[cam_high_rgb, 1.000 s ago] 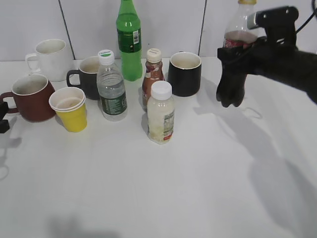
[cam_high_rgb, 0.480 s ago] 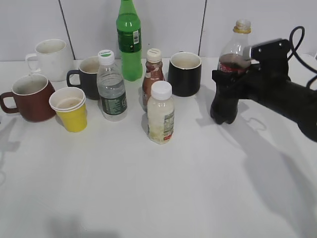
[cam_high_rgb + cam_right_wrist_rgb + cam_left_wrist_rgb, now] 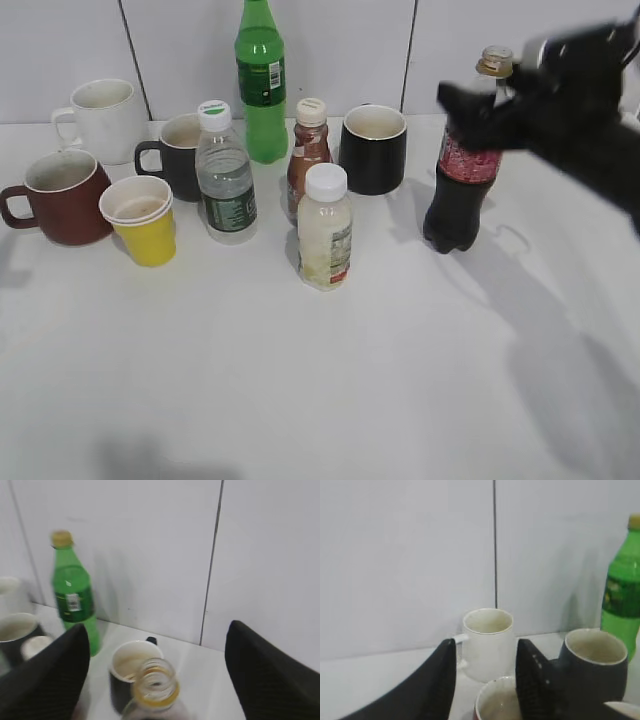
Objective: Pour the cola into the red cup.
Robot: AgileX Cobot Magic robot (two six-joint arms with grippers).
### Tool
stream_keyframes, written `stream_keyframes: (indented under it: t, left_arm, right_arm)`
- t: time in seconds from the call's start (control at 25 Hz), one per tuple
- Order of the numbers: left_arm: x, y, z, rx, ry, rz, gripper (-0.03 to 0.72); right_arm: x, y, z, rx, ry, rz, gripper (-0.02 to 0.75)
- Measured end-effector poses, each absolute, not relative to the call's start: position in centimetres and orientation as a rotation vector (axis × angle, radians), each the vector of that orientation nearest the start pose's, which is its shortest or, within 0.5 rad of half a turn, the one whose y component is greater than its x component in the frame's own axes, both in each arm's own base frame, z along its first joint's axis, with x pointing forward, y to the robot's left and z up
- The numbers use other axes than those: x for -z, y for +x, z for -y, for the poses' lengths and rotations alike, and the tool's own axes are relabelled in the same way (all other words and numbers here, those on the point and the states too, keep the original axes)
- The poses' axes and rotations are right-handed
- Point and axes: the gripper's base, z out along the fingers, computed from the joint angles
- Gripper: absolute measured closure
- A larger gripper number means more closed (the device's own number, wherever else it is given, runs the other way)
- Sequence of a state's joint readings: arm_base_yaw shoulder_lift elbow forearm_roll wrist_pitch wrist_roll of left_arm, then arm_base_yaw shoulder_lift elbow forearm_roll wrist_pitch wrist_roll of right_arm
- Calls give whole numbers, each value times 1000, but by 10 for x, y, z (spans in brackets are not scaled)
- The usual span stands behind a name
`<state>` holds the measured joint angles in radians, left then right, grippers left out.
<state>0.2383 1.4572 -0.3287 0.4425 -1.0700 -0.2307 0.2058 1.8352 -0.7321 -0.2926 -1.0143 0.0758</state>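
Note:
The cola bottle point(image 3: 458, 175) stands upright on the table at the right, uncapped, with dark drink, a red label and a gold neck ring. Its open mouth point(image 3: 155, 682) shows between my right gripper's fingers. My right gripper point(image 3: 480, 108) is blurred, open wide at the bottle's neck and shoulder, and holds nothing point(image 3: 157, 630). The red cup point(image 3: 60, 197) stands at the far left with its handle to the left. My left gripper point(image 3: 486, 645) is open just above and in front of the red cup's rim point(image 3: 495, 702). It is outside the exterior view.
A white mug point(image 3: 100, 118), a dark grey mug point(image 3: 178, 152), a yellow paper cup point(image 3: 142, 220), a water bottle point(image 3: 225, 175), a green bottle point(image 3: 260, 80), a small brown bottle point(image 3: 308, 150), a pale juice bottle point(image 3: 324, 228) and a black mug point(image 3: 373, 148) crowd the back left and middle.
My right gripper lowered the cola bottle onto the table, let go and rose to its neck. My left gripper left the exterior view at the left edge.

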Motion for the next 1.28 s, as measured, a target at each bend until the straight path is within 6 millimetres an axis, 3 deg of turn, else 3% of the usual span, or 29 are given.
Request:
stream_keyframes:
  t: [0.12,0.32,0.48,0.6,0.76,0.84,1.0,1.16,1.28]
  left_arm:
    - [-230,225,-22,110,12,-1678,376]
    - [-289,188,-15,-14,-73,-1777,376]
    - [-328,150,-8,-22,-142,-1833,376]
    - [-338,124,-5,-15,-173,-1940,376]
    - [-336,92,-1,59,-177,-2054,376]
    - [-334,80,1,104,-171,-2094,376]
    - [-328,52,-2,113,-134,-2151,376]
    - [-317,25,-7,88,-89,-2130,376]
    - [-297,16,-9,83,-65,-2125,376]
  right_arm:
    - [-223,327,-89,-294,-395,-1597,89]
    - [-294,281,-84,-342,-391,-1646,109]
    - [-325,238,-81,-262,-404,-1716,121]
    - [-338,199,-79,-209,-354,-1760,130]
    - [-335,142,-74,-246,-389,-1870,135]
    - [-325,120,-69,-264,-452,-2004,141]
    - [-313,77,-46,-299,-487,-2212,142]
    - [-293,45,-17,-231,-493,-2321,142]
    - [-284,29,-5,-256,-484,-2276,143]
